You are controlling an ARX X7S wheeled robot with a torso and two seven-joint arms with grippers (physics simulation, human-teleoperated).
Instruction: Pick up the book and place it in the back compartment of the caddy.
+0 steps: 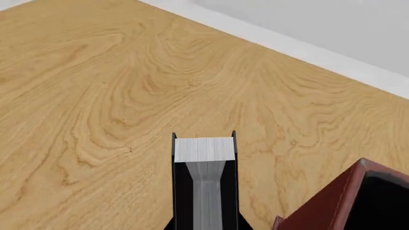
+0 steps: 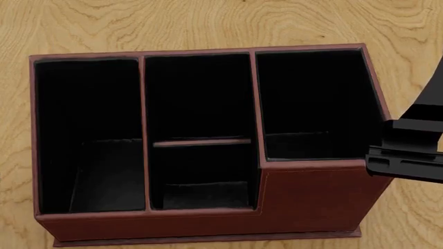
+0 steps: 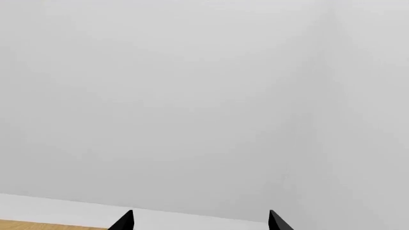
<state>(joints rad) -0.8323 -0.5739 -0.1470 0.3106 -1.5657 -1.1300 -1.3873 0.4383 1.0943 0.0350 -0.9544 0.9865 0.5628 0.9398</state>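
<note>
The book (image 1: 204, 165), black-covered with white page edges, sticks out end-on from my left gripper (image 1: 206, 226), which is shut on its two covers. It hangs above the wooden table, with a corner of the red-brown caddy (image 1: 332, 201) just beside it. In the head view the caddy (image 2: 312, 194) fills the picture. Its black-lined cells are empty, and neither the book nor the left gripper shows there. My right gripper (image 3: 200, 221) is open, with its two tips wide apart and nothing between them, and it faces a pale wall.
The wooden table (image 1: 96, 96) ends at a white edge strip (image 1: 288, 40) beyond the book. A black part of the right arm (image 2: 408, 155) hangs over the caddy's right wall.
</note>
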